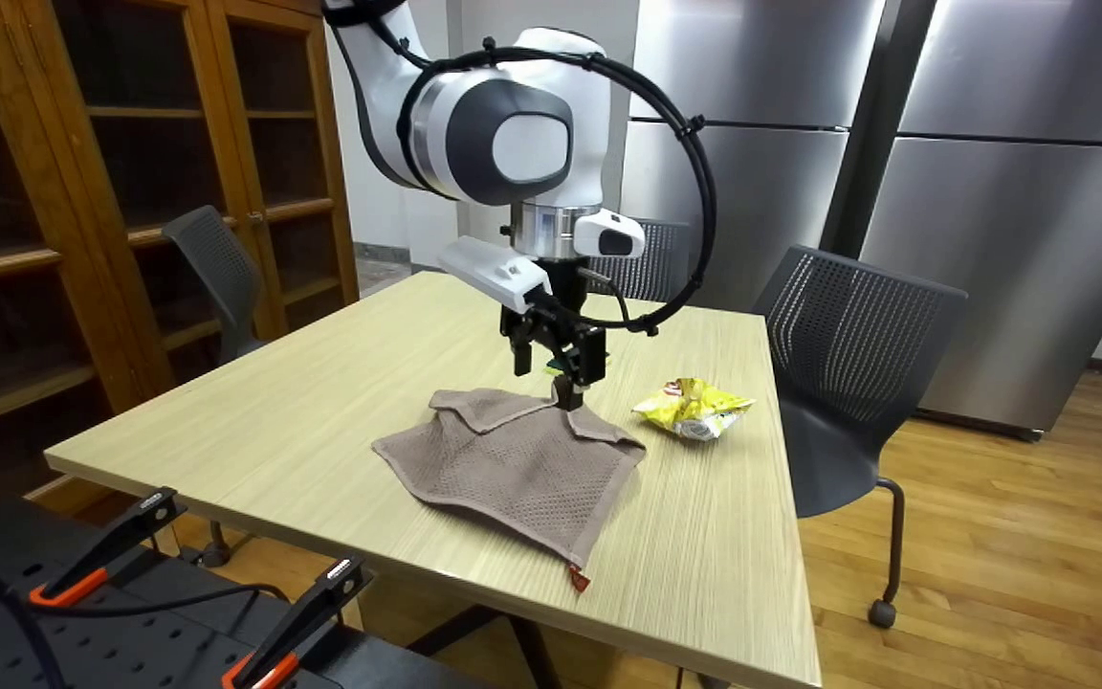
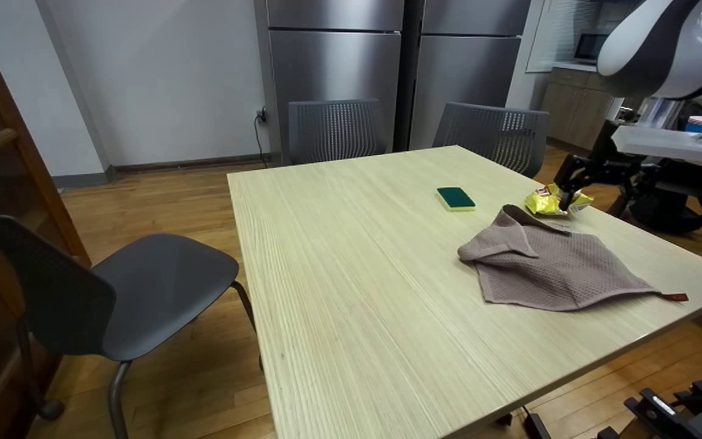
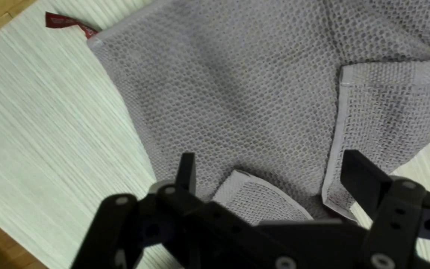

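Gripper (image 3: 270,164) is nearest the camera in the wrist view: jaws released, spread wide above the grey-brown cloth (image 3: 237,101). The fingers do not touch the weave. Cloth lies on the pale wood table (image 2: 339,292), two corners folded back over it, red tag (image 3: 64,21) at another corner. Near the cloth: crumpled yellow packet (image 1: 690,407); also green-and-yellow sponge (image 2: 456,199). Dark grey chair (image 1: 857,344) stands beside the table, on the packet's side.
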Action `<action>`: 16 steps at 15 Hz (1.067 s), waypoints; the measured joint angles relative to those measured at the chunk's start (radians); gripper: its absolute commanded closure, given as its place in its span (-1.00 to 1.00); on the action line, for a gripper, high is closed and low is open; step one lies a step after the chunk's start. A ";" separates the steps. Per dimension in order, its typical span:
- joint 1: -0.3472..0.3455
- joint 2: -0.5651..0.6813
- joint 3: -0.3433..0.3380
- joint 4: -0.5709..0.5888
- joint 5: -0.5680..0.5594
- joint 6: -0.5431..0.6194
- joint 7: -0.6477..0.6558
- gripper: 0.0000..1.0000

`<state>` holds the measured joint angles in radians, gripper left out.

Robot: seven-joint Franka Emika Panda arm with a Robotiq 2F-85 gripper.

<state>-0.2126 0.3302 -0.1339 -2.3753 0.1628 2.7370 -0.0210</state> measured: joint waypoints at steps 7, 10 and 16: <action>0.016 0.055 0.070 0.055 0.068 -0.029 0.017 -1.00; 0.025 0.083 0.095 0.077 0.104 -0.050 0.027 -1.00; 0.029 0.152 0.122 0.134 0.168 -0.085 0.043 -1.00</action>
<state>-0.1838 0.4824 -0.0117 -2.2409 0.3305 2.6516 0.0224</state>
